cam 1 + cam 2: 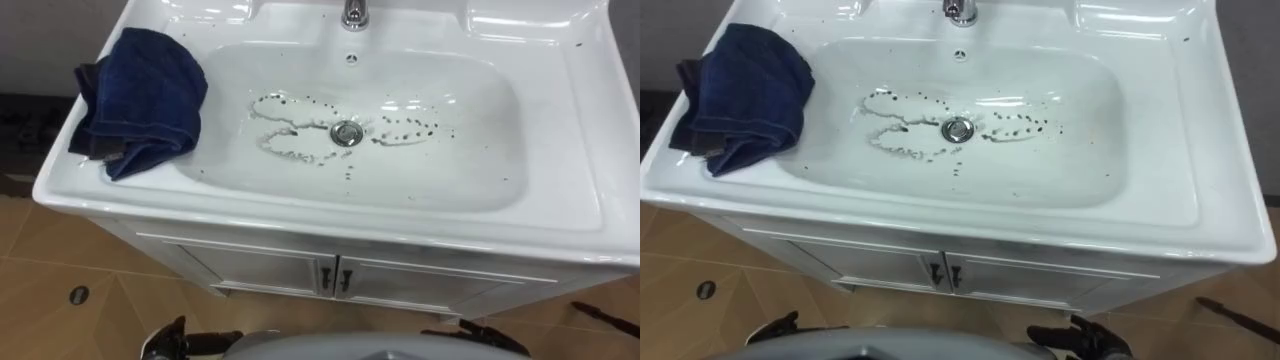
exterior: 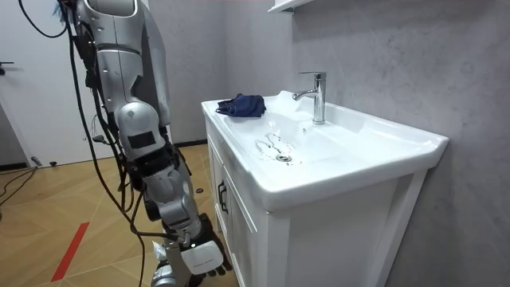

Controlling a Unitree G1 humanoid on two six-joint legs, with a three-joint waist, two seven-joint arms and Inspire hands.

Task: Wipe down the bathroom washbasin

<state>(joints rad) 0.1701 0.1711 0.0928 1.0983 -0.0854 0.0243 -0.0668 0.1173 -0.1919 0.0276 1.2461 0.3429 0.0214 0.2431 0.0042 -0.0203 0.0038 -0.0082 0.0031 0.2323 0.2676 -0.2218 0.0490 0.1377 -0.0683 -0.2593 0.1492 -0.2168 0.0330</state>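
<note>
The left hand (image 1: 180, 340) and right hand (image 1: 1085, 342) hang low before the white cabinet (image 1: 270, 270), grip impossible to tell, the basin (image 1: 450, 150) above holding dark specks (image 1: 410, 128) round its drain (image 1: 345, 132), a blue cloth (image 1: 145, 95) bunched on its left rim, while the room view adds wood floor (image 2: 48, 207) and grey wall (image 2: 398, 64).

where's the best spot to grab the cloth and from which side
Grip the cloth at its thick bunched fold near the front, on the left rim of the basin. Come straight down from above, pinching across the fold: it lies crumpled and limp, with raised ridges to pinch and no stiff edge.
</note>
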